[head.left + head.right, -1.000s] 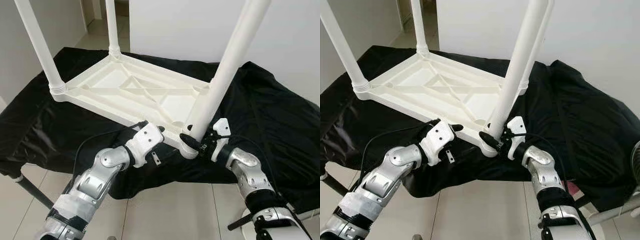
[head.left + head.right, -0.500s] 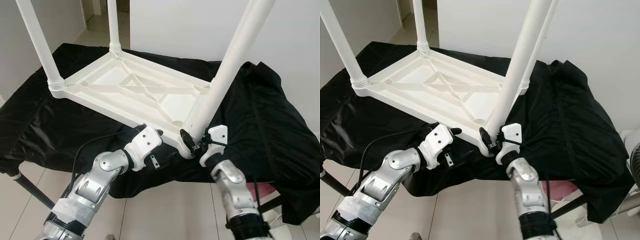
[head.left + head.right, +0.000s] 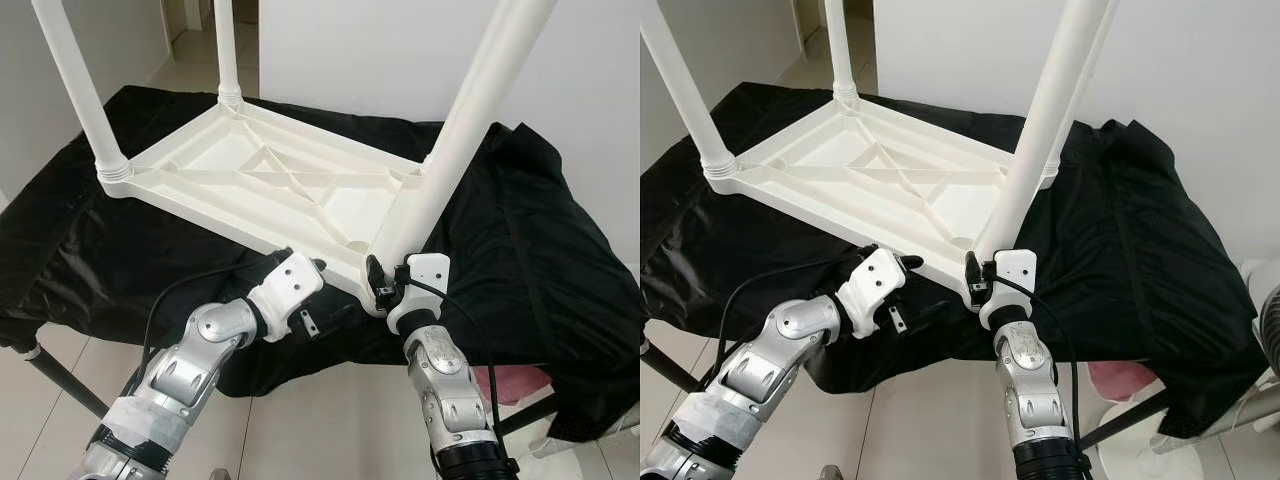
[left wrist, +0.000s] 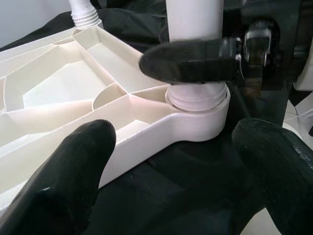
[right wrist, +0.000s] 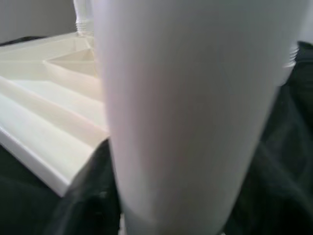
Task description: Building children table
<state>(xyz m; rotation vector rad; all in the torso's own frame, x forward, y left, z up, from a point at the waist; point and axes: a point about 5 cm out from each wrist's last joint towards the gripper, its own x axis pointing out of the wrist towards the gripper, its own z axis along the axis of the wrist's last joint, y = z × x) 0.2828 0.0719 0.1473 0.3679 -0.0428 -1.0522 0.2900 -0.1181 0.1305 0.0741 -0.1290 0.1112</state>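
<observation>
A white plastic table top point(image 3: 250, 180) lies upside down on a black cloth point(image 3: 520, 230), with white legs standing up from its corners. The near leg point(image 3: 450, 140) rises tilted from the front right corner socket point(image 4: 195, 105). My right gripper point(image 3: 385, 285) is shut on this leg just above the socket; one black finger point(image 4: 190, 61) crosses it in the left wrist view, and the leg point(image 5: 186, 112) looms large in the right wrist view. My left gripper point(image 3: 318, 290) hovers open at the table's front edge, left of that corner, its fingers point(image 4: 73, 171) wide apart.
Two more legs stand at the far left corner point(image 3: 75, 90) and the back corner point(image 3: 227, 50); a fourth point(image 3: 1085, 70) rises behind the near leg. The cloth hangs over a low stand with a dark strut point(image 3: 60, 385). Tiled floor point(image 3: 320, 420) lies below, and a pink object point(image 3: 510, 380) at right.
My right arm has swung from the right side round to the front, below the leg, while its gripper stayed at the leg's base. The left gripper has barely moved.
</observation>
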